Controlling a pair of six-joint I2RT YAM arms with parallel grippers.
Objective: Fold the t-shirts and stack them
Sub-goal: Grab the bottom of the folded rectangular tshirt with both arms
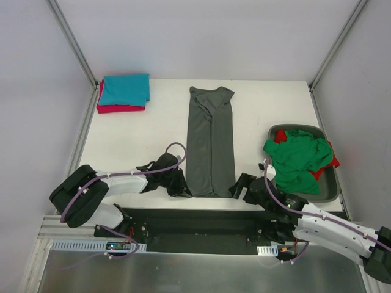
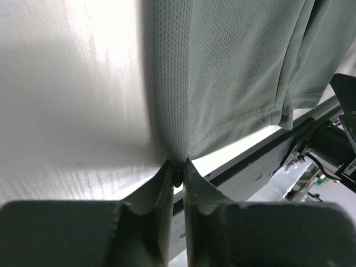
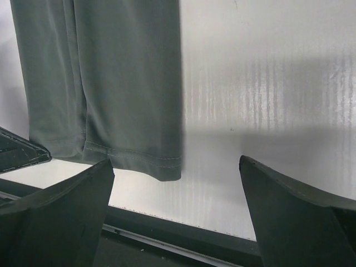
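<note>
A grey t-shirt (image 1: 211, 140) lies folded into a long strip down the middle of the white table (image 1: 134, 137). My left gripper (image 1: 182, 189) is shut on its near left hem corner; in the left wrist view the cloth (image 2: 222, 72) bunches into the pinched fingertips (image 2: 177, 168). My right gripper (image 1: 237, 189) is open just off the near right hem corner; the right wrist view shows the hem (image 3: 133, 158) between and beyond the spread fingers (image 3: 72, 206). Folded teal (image 1: 125, 89) and red (image 1: 119, 108) shirts are stacked at the far left.
A grey bin (image 1: 327, 186) at the right holds a crumpled green shirt (image 1: 296, 159) over something red. The table's near edge and a black rail (image 1: 201, 223) run just on the near side of both grippers. Frame posts stand at the far corners.
</note>
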